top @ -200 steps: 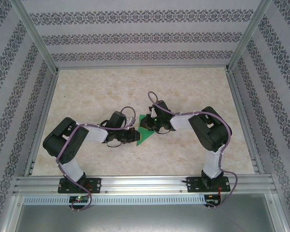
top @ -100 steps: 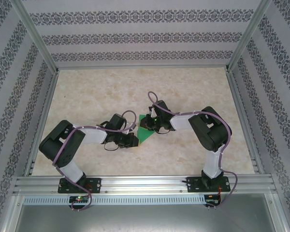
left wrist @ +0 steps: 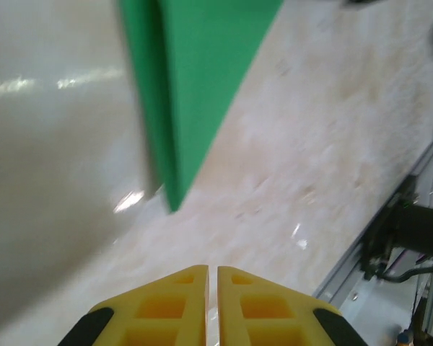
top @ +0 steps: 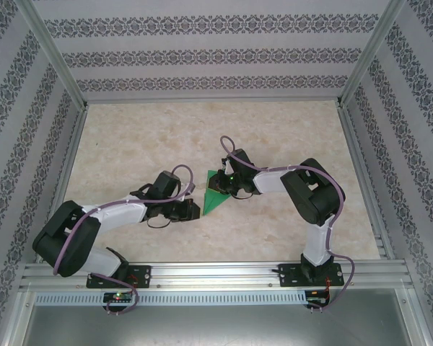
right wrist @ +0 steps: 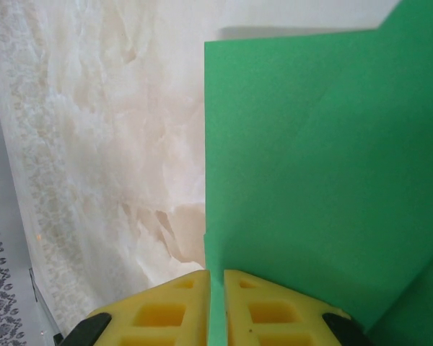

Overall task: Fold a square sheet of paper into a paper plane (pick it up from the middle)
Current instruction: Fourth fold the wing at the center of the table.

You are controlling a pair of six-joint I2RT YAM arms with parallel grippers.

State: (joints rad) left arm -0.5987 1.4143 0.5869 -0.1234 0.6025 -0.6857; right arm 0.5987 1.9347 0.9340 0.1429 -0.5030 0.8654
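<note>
**Right gripper rests on the green dart, left gripper clenched on nothing**

Patterned walls ring a pale marbled desk in the top external view. Near its middle lies the paper plane, a green, partly folded wedge. Its narrow tip points toward the left gripper, which sits just beside that tip. The right gripper rests on the wide end.

From the left wrist, the left gripper has its yellow fingers drawn together with nothing between them. The paper plane lies ahead of it on the desk, its point apart from the fingertips.

From the right wrist, the right gripper rests on the paper plane. A green edge runs between its fingers, and the sheet spreads ahead and to its right, with bare desk to its left.
</note>
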